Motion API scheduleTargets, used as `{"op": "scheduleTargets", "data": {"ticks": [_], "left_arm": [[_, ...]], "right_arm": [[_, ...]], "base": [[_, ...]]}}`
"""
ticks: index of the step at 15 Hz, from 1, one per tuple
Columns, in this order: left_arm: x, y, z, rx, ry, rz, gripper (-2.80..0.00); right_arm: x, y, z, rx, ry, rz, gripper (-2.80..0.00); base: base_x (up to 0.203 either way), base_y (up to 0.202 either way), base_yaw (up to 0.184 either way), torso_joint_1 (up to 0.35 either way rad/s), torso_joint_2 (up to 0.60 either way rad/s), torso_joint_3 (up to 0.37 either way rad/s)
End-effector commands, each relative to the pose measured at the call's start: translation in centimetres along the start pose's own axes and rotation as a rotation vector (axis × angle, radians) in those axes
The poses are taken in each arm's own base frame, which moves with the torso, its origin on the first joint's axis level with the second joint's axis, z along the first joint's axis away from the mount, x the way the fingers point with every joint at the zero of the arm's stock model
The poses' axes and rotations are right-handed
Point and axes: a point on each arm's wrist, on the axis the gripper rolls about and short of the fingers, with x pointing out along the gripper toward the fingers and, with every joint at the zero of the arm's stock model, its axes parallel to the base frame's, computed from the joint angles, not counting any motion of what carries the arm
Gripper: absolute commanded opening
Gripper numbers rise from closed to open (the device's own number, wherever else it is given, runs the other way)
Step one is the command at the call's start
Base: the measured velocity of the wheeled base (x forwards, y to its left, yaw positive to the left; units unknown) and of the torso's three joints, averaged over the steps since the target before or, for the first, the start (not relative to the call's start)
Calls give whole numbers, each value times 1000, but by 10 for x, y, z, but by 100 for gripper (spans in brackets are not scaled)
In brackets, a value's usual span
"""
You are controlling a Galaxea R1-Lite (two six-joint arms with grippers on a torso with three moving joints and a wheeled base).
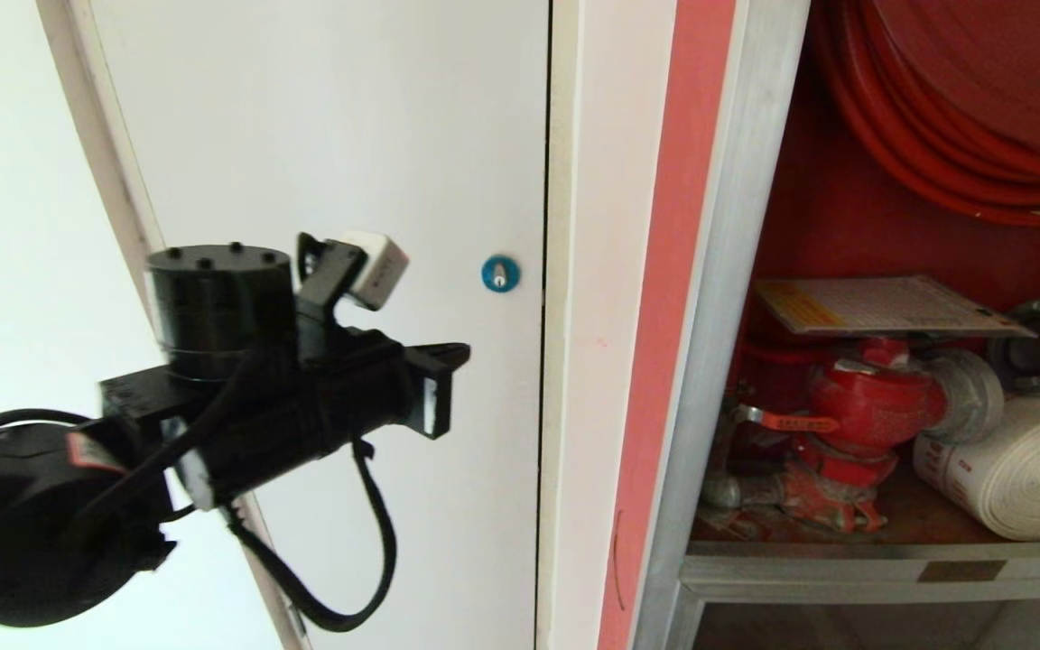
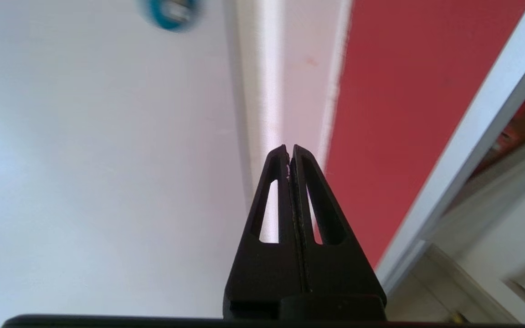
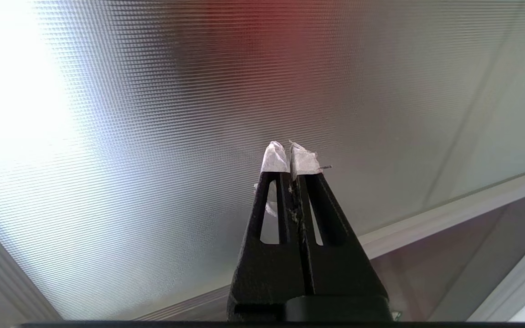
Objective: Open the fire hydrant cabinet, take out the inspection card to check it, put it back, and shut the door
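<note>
Head view first: we see the fire hydrant cabinet standing open at the right, its brushed aluminium frame edged by a flat red strip. Inside, the inspection card, a gridded white sheet, lies tilted on top of the glossy red valve; its print is too small for us to read. A rolled cream hose rests on the shelf beside the valve, and coiled red hose is cut off by the top edge. The cabinet's own door is outside this view. To the left stands a smooth white door with a round blue lock. Our left end effector, matte black with looping cable, hangs before that white door, well apart from the card.

Left wrist view: we see its tapered, slotted black fingers pressed together on nothing, pointing at the white jamb beside the red strip.

Right wrist view: our right end effector, its tips wrapped in frayed white tape, is pressed shut and empty before a finely ribbed translucent panel; what lies behind is only a blur.
</note>
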Motion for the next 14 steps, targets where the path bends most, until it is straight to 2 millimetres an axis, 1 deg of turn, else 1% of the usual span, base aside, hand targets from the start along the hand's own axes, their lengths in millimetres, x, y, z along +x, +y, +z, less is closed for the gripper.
{"op": "scheduleTargets", "data": {"ticks": [1,2,4,5,7,9,10,12,13,14], "left_arm": [[-69,7,23,33,-139,55,-280],[-92,7,20,56,-159,76,-280],[-134,9,2,111,-169,163,-280],[-155,15,-6,134,-182,247,-280],[-197,18,-14,165,-256,406,-280],[-240,10,-22,203,-333,566,-280],[-257,2,-28,215,-356,620,-280],[-281,-10,-44,228,-364,734,-280],[-289,-16,-51,236,-373,798,-280],[-291,-19,-63,232,-363,837,-280]], "right_arm": [[0,0,0,0,0,0,-280],[0,0,0,1,0,0,-280],[0,0,0,1,0,0,-280],[0,0,0,1,0,0,-280],[0,0,0,0,0,0,-280],[0,0,0,1,0,0,-280],[0,0,0,1,0,0,-280],[0,0,0,-1,0,0,-280],[0,0,0,1,0,0,-280],[0,0,0,1,0,0,-280]], "base": [[0,0,0,0,0,0],[0,0,0,0,0,0],[0,0,0,0,0,0],[0,0,0,0,0,0],[0,0,0,0,0,0],[0,0,0,0,0,0],[0,0,0,0,0,0],[0,0,0,0,0,0],[0,0,0,0,0,0],[0,0,0,0,0,0]]}}
